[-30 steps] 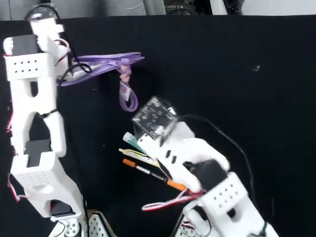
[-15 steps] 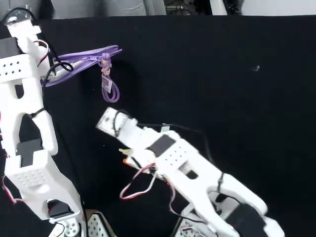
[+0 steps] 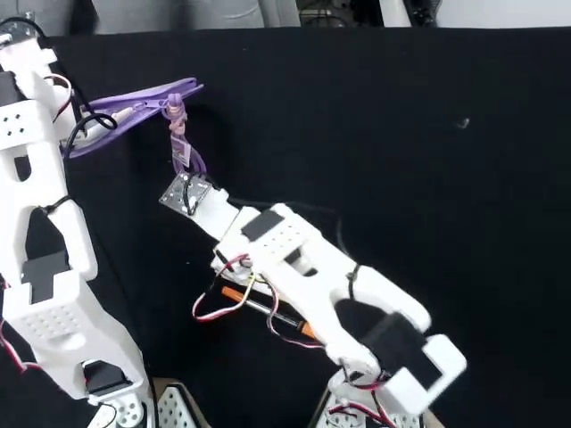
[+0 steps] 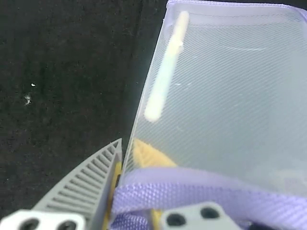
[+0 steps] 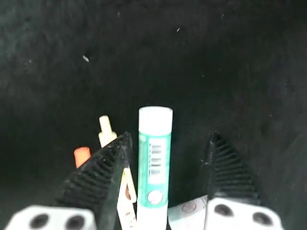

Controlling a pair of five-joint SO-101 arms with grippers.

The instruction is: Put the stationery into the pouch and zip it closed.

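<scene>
1. Since a second ago the right arm has swung from the middle of the table out toward the left. Its wrist end now lies just below the pouch's hanging strap.
2. The left arm has drawn back toward the left edge, carrying the pouch with it. The pouch's free tip now sits further left than before.
3. The glue stick and pale pen that lay in plain sight in the earlier high views are now covered by the right arm. Only part of the orange pen shows beneath it.
4. The left gripper is clamped on the pouch's purple woven edge and holds the pouch off the table at the far left.
5. The right gripper is spread wide and low over the table. The glue stick lies between its jaws, not pinched.
6. In the high view the pouch shows edge-on as a thin purple band, tilted up toward its free end. The strap hangs down from that end.
7. In the left wrist view the pouch is clear mesh with purple trim. A pale stick shape shows through it; I cannot tell whether it is inside.
8. Beside the glue stick lie the pale pen tip and the tip of the orange pen. The glue stick has a white cap and a teal body.
</scene>
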